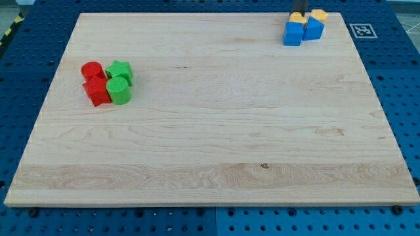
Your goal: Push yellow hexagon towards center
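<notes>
Two yellow blocks sit at the view's top right, by the board's far edge. One yellow block is on the right of the cluster; the other yellow block is on the left, partly hidden behind a blue block. I cannot tell which one is the hexagon. The dark rod comes down from the view's top edge, and my tip is at the far side of the left yellow block, touching it or nearly so. Two blue blocks, a left one and a right one, stand just in front of the yellow ones.
At the view's left sits a tight group: a red cylinder, a red star-like block, a green star and a green cylinder. The wooden board lies on a blue perforated table. A marker tag lies off its top right corner.
</notes>
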Tool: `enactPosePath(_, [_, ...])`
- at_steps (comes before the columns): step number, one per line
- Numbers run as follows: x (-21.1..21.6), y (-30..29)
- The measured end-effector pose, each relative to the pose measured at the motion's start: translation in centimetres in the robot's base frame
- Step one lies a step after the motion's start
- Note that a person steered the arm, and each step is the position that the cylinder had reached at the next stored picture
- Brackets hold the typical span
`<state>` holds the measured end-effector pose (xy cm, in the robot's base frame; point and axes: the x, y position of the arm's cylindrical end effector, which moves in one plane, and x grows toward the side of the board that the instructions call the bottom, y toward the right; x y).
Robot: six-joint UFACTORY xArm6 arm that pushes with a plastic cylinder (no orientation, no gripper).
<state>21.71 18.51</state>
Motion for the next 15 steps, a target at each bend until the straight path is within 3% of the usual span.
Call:
enactPosePath(1, [3.9, 0.3])
enactPosePath(2, [3.4, 1.4])
enactPosePath(4, [-2.5, 1.4])
enactPosePath(5, [-2.6, 3.4])
enactPosePath(6, [-0.9, 8.4])
enactPosePath(7, [1.4, 8.2])
enactPosePath(8, [3.1, 4.1])
enactPosePath(9, [3.5, 3.9])
enactPosePath(12, [3.6, 11.1])
enactPosePath(14, [11.7, 6.8])
enactPosePath(15, [13.1, 4.5])
